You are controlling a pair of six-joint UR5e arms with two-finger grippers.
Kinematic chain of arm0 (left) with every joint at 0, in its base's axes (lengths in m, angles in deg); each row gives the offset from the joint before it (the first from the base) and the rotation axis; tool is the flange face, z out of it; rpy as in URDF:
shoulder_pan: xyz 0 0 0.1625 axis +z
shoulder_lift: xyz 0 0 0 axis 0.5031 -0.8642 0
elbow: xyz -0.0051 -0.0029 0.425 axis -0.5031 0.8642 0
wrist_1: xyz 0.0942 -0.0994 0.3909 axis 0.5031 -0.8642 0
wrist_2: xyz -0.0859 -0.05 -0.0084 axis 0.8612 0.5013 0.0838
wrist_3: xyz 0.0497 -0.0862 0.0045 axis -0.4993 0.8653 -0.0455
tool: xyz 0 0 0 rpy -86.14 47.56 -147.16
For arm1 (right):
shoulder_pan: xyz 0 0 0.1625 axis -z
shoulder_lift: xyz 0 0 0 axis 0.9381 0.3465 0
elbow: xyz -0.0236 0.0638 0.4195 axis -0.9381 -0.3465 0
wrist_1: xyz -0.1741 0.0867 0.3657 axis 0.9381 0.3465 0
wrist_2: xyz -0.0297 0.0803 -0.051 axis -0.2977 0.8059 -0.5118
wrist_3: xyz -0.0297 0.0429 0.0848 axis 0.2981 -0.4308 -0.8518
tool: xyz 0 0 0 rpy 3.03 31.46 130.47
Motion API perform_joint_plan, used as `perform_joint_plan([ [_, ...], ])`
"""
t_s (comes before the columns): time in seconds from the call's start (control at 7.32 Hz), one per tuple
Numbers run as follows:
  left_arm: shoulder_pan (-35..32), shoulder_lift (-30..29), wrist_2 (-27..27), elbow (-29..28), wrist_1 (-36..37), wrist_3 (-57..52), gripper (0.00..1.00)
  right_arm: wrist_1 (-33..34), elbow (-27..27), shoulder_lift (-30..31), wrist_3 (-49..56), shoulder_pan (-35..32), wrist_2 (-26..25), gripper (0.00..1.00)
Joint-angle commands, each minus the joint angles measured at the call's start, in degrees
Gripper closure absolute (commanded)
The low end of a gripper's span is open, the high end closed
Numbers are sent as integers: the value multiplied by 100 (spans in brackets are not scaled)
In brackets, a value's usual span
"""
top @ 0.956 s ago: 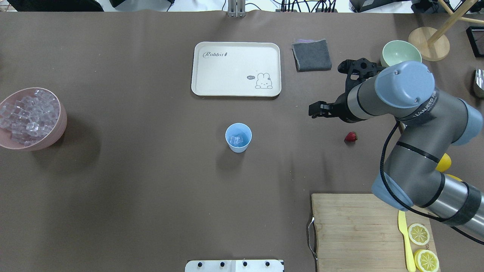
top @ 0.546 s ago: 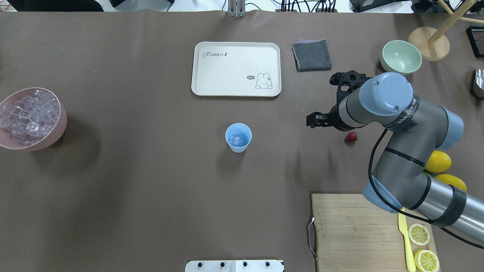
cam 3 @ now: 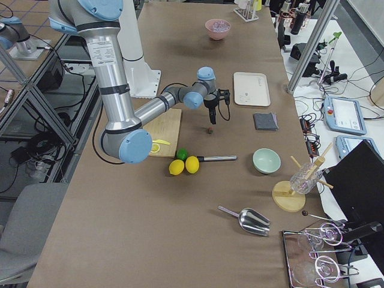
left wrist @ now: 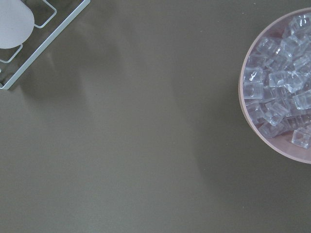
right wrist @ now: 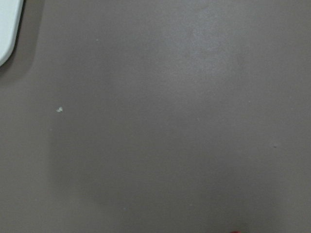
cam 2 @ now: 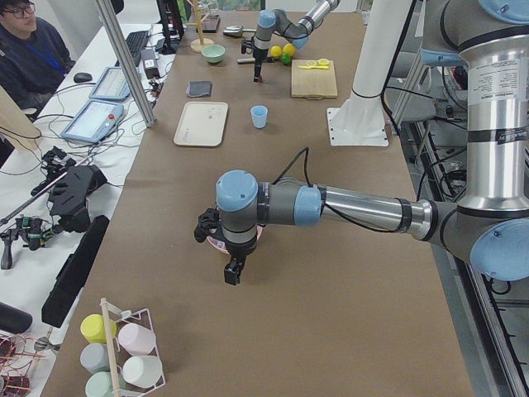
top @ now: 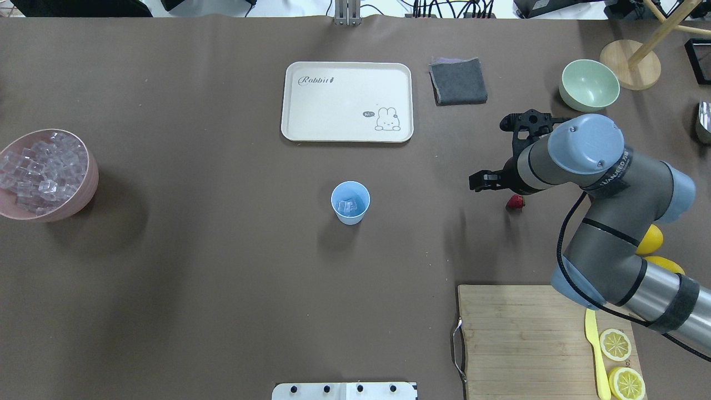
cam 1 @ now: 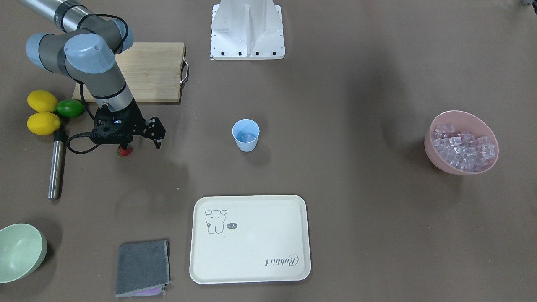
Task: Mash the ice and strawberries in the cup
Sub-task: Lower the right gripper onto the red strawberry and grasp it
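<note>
The light blue cup (top: 350,203) stands at the table's middle with a few ice cubes (top: 348,206) in it; it also shows in the front view (cam 1: 245,135). More ice (top: 41,172) fills the pink bowl (top: 90,183) at the far left. The red strawberry (top: 515,202) lies on the table at the right. My right gripper (top: 500,186) is open, points down, and hangs just above the strawberry (cam 1: 124,152) without touching it. My left gripper (cam 2: 231,269) hangs by the pink bowl; I cannot tell whether it is open or shut.
A cream tray (top: 333,111), a grey cloth (top: 457,81) and a pale green bowl (top: 589,83) are at the back. A cutting board (top: 516,333) with lemon slices and a yellow knife (top: 595,355) is front right. Two lemons (cam 1: 42,101), a lime (cam 1: 69,108) and a metal muddler (cam 1: 56,165) lie near the right arm.
My right gripper has come down and toward the strawberry, first drifting left, then back right. It stays open. The strawberry and cup have not moved.
</note>
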Motion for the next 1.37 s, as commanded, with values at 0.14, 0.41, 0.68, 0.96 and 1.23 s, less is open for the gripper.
perform_joint_plan([
  [0.14, 0, 53, -1, 27, -19, -2, 1, -25, -44, 232, 229, -40, -10, 2],
  [0.41, 9, 44, -1, 27, -28, -2, 1, -34, -193, 250, 203, 65, -45, 5],
  [0.68, 17, 44, -1, 19, -28, -2, 1, -43, -273, 250, 185, 109, -72, 6],
  [0.96, 26, 10, -9, 10, -28, 6, 1, -43, -264, 250, 142, 153, -72, 32],
  [1.23, 44, 1, -1, 19, -28, 15, 1, -43, -194, 241, 159, 153, -45, 100],
])
